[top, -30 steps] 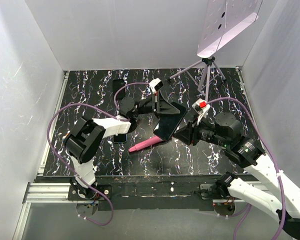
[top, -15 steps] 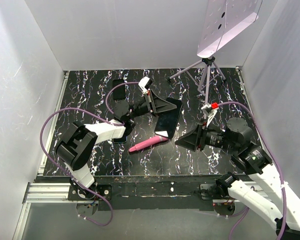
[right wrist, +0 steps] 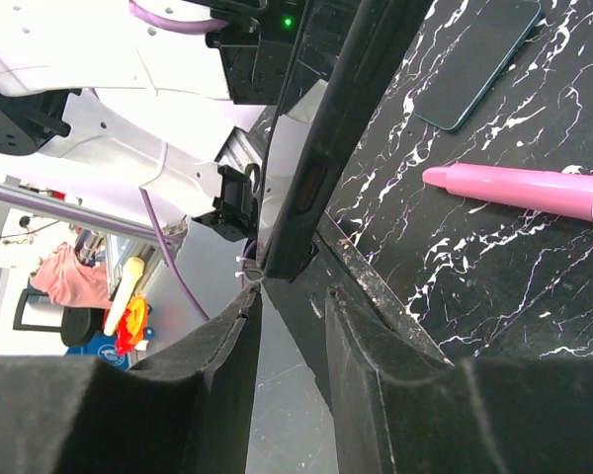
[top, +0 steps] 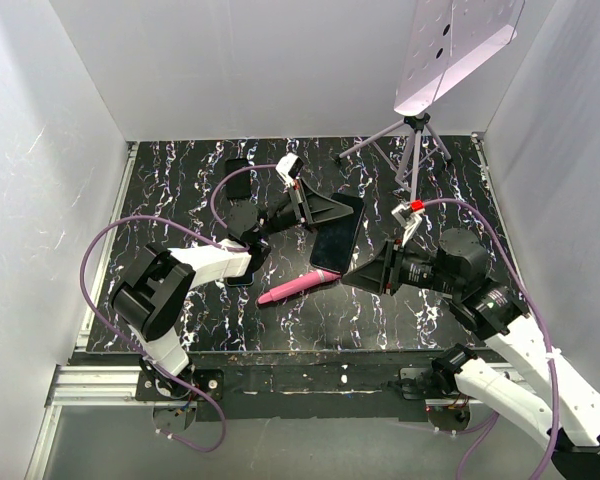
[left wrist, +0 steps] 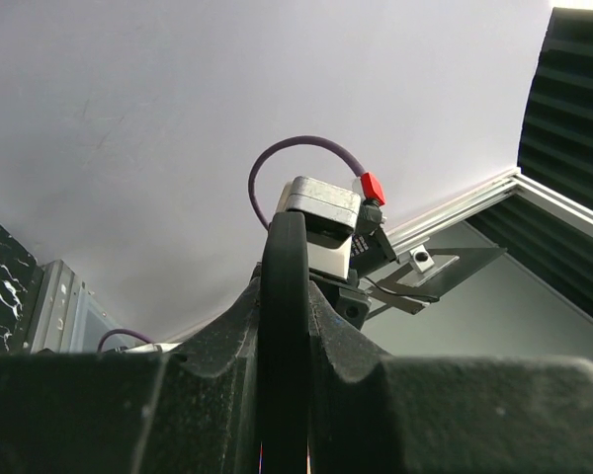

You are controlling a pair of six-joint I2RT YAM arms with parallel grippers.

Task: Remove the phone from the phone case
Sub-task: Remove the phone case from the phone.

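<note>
phone case pinched at one end, free at the other

the phone case (right wrist: pixel 316 178) hangs above the desk (top: pixel 180 190) as one dark slab stretched between our two end effectors. it is tilted, with the glossy face of the phone (top: pixel 336 240) turned up toward the overhead camera. we cannot tell whether the phone has begun to part from the case anywhere along its edge.

the left end effector (top: pixel 338 207) is clamped tight on the end of the slab farthest from the right one. in its own wrist view we see its fingers (left wrist: pixel 341 341) pressed against both sides of a thin black rim that runs straight out ahead of them.

the right end effector (top: pixel 352 275) has its jaws parted with a clear gap, and nothing sits between them. the nearest corner of the case lies just ahead of its fingertips, close to one of them. we cannot tell whether they touch.

a pink marker (top: pixel 298 287) lies flat on the desk just beside the right end effector, below the raised slab. a second handset (right wrist: pixel 479 64) lies flat on the desk beyond the marker. a tripod (top: pixel 412 150) stands well behind the right end effector, at the back of the desk.
</note>
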